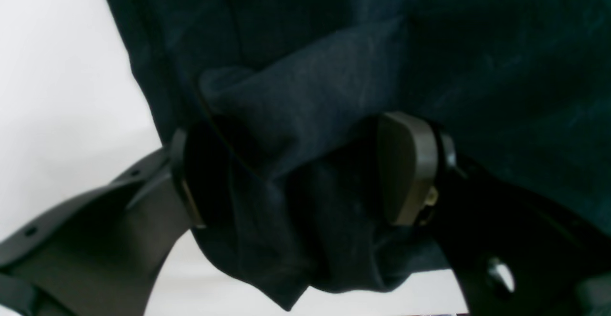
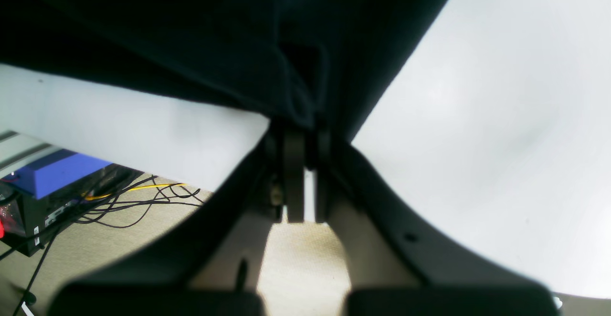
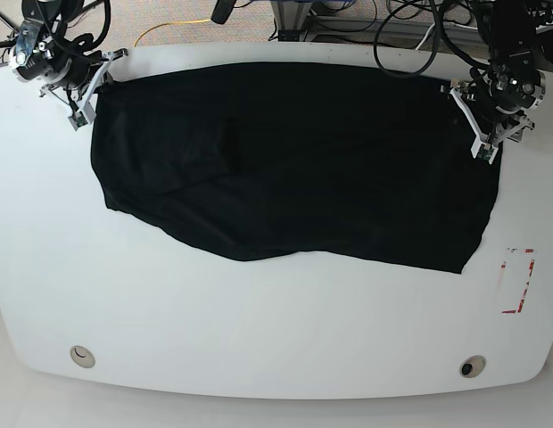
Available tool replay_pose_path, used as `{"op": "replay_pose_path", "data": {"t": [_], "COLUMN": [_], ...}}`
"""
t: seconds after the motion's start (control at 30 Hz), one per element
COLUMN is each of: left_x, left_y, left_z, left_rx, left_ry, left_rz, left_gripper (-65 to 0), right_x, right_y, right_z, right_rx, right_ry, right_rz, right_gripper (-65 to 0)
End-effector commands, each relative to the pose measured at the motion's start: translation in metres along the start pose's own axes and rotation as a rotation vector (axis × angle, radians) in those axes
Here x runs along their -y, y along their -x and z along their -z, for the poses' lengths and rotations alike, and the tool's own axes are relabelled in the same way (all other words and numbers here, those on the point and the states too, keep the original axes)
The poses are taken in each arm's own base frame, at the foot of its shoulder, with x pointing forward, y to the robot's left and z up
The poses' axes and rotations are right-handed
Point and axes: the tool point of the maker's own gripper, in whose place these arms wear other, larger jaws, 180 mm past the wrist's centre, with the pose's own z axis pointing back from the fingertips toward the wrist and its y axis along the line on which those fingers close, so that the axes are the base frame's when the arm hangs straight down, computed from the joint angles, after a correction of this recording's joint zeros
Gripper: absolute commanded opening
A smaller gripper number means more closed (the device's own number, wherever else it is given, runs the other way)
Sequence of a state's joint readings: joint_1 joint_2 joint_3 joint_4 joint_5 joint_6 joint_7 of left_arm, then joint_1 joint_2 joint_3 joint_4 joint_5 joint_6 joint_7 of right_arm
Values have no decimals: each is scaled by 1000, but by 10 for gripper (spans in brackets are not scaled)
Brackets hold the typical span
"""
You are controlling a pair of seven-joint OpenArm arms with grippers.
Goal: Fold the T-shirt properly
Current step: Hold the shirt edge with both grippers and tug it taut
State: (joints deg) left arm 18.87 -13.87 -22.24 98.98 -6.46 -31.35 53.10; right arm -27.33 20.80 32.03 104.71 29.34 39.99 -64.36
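Note:
The black T-shirt (image 3: 285, 169) lies spread wide and wrinkled across the far half of the white table (image 3: 259, 330). My right gripper (image 3: 83, 111) sits at the shirt's far-left corner. In the right wrist view that gripper (image 2: 305, 130) is shut, its fingers pinching the edge of the T-shirt (image 2: 191, 34) at the table's edge. My left gripper (image 3: 484, 147) is at the shirt's right edge. In the left wrist view its jaws (image 1: 298, 173) stand apart around a bunched fold of the T-shirt (image 1: 310, 91), and the right pad (image 1: 405, 168) shows its bare face.
A white label with red marks (image 3: 517, 281) lies near the table's right edge. Two round holes (image 3: 80, 357) (image 3: 473, 366) sit near the front edge. Cables and a blue box (image 2: 47, 173) lie on the floor beyond the table.

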Motion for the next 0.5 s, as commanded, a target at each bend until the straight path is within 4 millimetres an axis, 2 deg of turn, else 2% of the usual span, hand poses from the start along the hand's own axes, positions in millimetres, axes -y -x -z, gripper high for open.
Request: {"op": "replay_pose_path", "data": {"t": [0.0, 0.17, 0.23, 0.3, 0.47], "left_x": [-6, -6, -6, -6, -6], "left_y": [14, 14, 14, 14, 15], "left_z": [-1, -1, -1, -1, 0], "left_rx": [-68, -68, -69, -69, -71], "left_ry": [-27, -27, -28, -28, -27], "left_rz": [20, 20, 20, 20, 19], "left_gripper": [-206, -206, -206, -206, -206], "right_x": [8, 11, 15, 13, 12], "right_y": [-7, 8, 7, 17, 25], "right_z": [-8, -13, -18, -20, -35], "right_rx": [14, -49, -62, -98, -145], "right_ry": [27, 31, 40, 32, 24], "right_rz": [-26, -38, -58, -61, -78], "right_gripper": [-650, -650, -650, -650, -650]}}
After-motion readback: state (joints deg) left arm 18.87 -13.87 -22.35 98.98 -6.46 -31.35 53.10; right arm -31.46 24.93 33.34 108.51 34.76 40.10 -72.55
